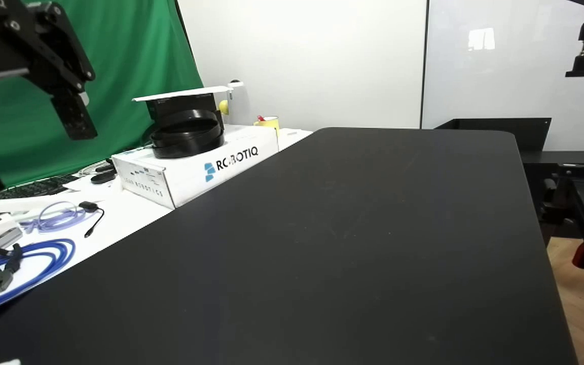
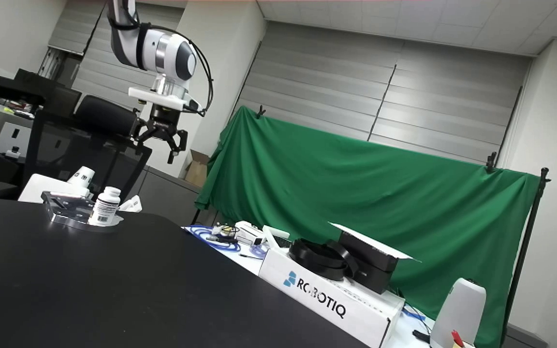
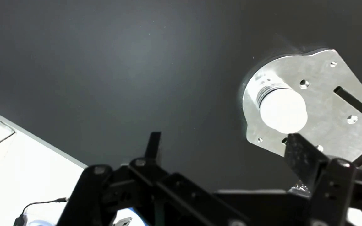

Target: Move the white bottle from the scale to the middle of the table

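The white bottle [image 2: 105,207] stands upright on a silver metal plate [image 2: 70,222] near the far end of the black table [image 2: 90,280]. In the wrist view the bottle [image 3: 283,110] is seen from above, its white cap overexposed, on the rounded end of the plate [image 3: 320,78], which has holes and slots. The bottle is out of view in an exterior view that shows much of the bare tabletop [image 1: 342,228]. My gripper [image 3: 224,135] is open and empty. It hangs well above the table, and the bottle lies toward its right finger in the wrist view. The gripper also shows in both exterior views [image 1: 33,149] [image 2: 156,149].
A white lettered box [image 1: 195,167] stands along the table's long side with black rings [image 1: 188,134] on it. Blue cables [image 1: 53,261] lie nearby. A white cup [image 2: 81,177] and a white crumpled piece [image 2: 132,204] are near the bottle. A green curtain [image 2: 356,193] hangs behind.
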